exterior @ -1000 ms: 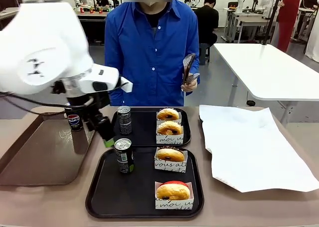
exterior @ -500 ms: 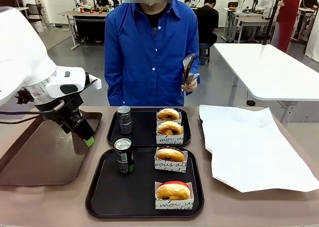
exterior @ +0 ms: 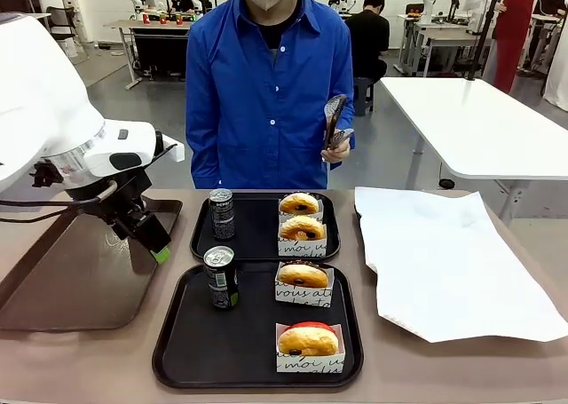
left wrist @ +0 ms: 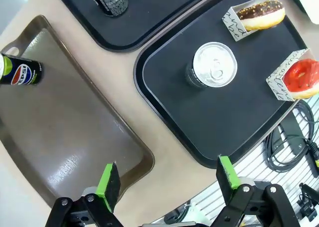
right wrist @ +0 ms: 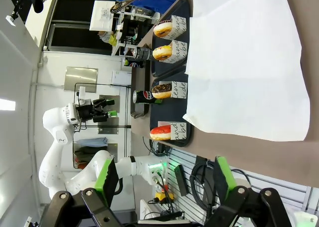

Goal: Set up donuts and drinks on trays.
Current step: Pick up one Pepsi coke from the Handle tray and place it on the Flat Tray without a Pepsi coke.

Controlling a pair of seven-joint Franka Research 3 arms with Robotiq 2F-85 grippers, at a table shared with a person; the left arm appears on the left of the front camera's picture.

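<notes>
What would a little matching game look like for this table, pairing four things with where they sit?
Things:
1. Pepsi can
2. red-frosted donut
3. tongs
4. white paper sheet

Places:
A. in the person's hand
B. on the near black tray
C. on the table, right of the black trays
D. on the brown tray

Pairs: 1-D, 2-B, 3-A, 4-C
</notes>
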